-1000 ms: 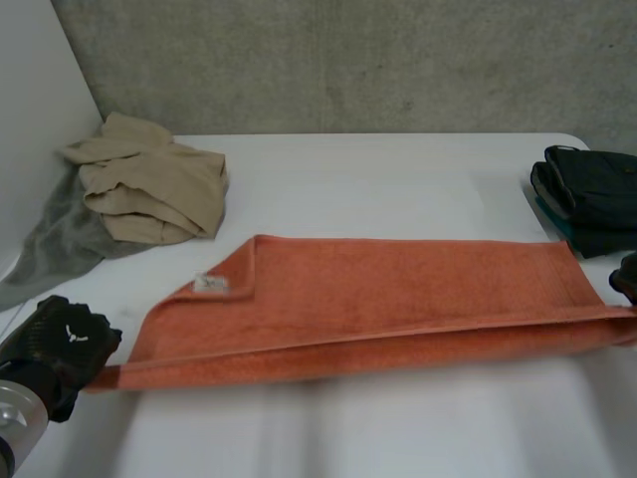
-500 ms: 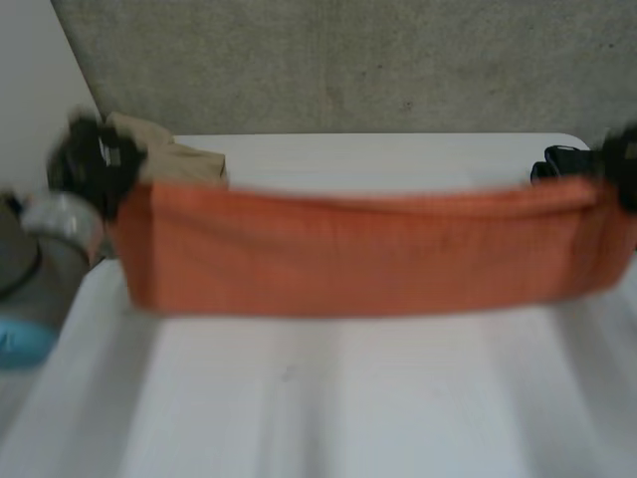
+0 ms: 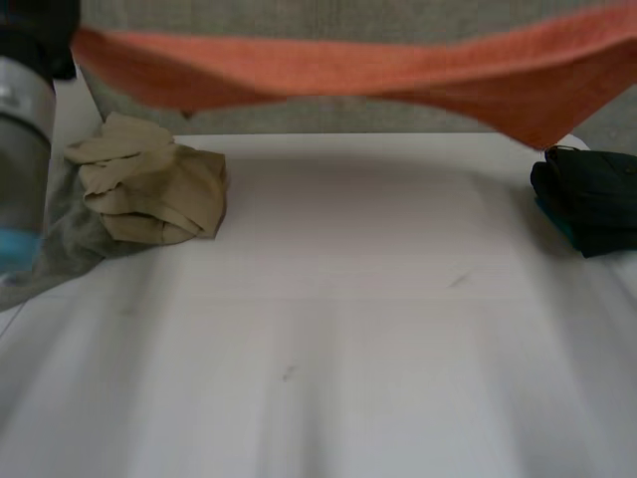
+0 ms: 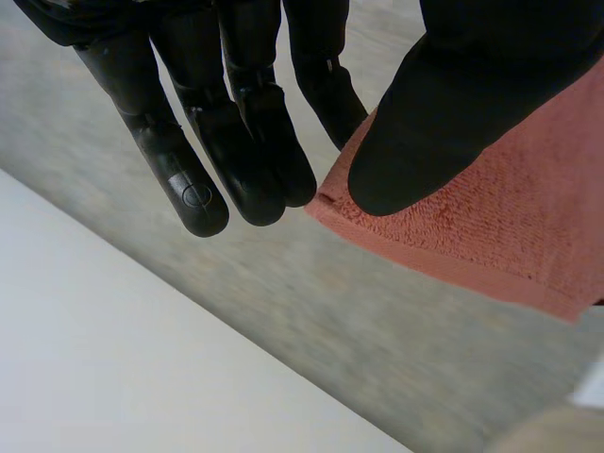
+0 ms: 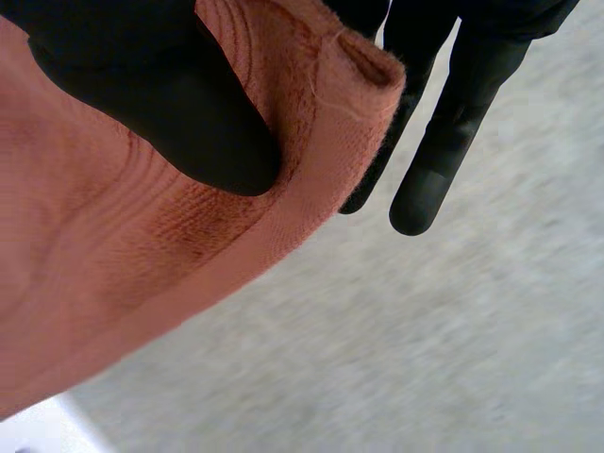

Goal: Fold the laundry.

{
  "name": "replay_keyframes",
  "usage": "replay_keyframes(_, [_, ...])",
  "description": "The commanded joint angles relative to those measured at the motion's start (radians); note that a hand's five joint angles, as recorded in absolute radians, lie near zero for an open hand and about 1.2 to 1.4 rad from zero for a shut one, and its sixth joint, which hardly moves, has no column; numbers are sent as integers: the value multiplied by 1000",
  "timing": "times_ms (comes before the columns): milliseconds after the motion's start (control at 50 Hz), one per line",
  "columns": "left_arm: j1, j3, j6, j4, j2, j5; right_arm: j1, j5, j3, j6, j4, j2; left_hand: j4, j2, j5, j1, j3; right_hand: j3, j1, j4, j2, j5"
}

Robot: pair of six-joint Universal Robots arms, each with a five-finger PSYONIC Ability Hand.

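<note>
An orange towel [image 3: 338, 65] hangs stretched in the air high above the white table [image 3: 348, 329], sagging a little toward its right end. My left hand [image 3: 40, 30] holds its left end. In the left wrist view the thumb of my left hand [image 4: 444, 113] pinches a corner of the towel [image 4: 500, 226] against the fingers [image 4: 236, 142]. In the right wrist view my right hand [image 5: 160, 104] pinches the other end of the towel [image 5: 142, 255], thumb on top and fingers [image 5: 444, 160] behind the folded corner.
A crumpled beige garment [image 3: 149, 189] lies on a grey cloth [image 3: 60, 244] at the table's back left. A stack of dark folded garments [image 3: 592, 199] sits at the back right. A concrete wall stands behind the table.
The towel lay folded lengthwise on the table a second ago. Both hands have lifted it by its ends, up and away, until it hangs clear of the table.
</note>
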Motion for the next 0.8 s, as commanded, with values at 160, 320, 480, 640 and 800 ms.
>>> replay_keyframes(160, [7, -556, 24, -143, 274, 8, -158, -149, 362, -320, 393, -97, 191, 197, 210, 268, 201, 208, 253, 199, 220, 182])
replay_keyframes(320, [14, -687, 102, -427, 305, 8, -259, -149, 468, -558, 512, -106, 191, 197, 210, 268, 201, 208, 253, 199, 220, 182])
replay_keyframes(480, [21, -652, 118, -446, 305, 23, -265, -160, 484, -582, 543, -130, 191, 197, 210, 268, 201, 208, 253, 199, 220, 182])
replay_keyframes(640, [18, -532, 122, -206, 74, 80, -232, -159, 441, -510, 389, 20, 191, 197, 210, 268, 201, 208, 253, 199, 220, 182])
replay_keyframes(800, [-18, -259, 124, -15, -259, 74, -129, -30, 278, -402, 224, 218, 191, 197, 210, 268, 201, 208, 253, 199, 220, 182])
